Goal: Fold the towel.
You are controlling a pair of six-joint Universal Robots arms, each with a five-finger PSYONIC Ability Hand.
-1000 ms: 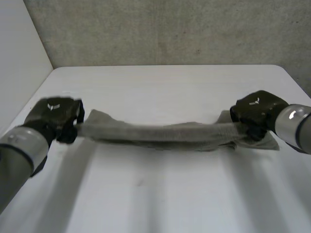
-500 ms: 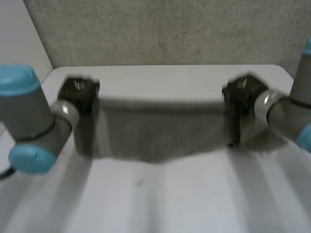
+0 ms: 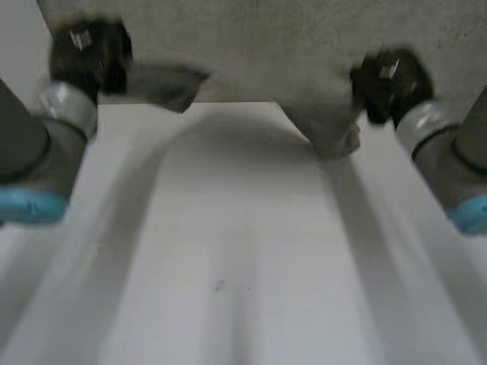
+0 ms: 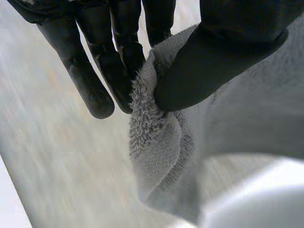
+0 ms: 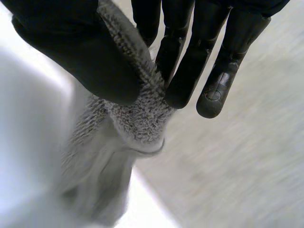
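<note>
Towel [image 3: 323, 122] grey, held up above white counter [image 3: 228, 243], spanning between both hands. Left hand [image 4: 118, 47] pinches one end between thumb and fingers. Right hand [image 5: 204, 28] pinches other end likewise, cloth hanging beneath.

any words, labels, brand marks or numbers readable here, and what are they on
None can be read.
Pale mark on the back of the left hand: too blurred to read.
Pale mark on the back of the right hand: too blurred to read.
The towel is plain grey, unmarked.
</note>
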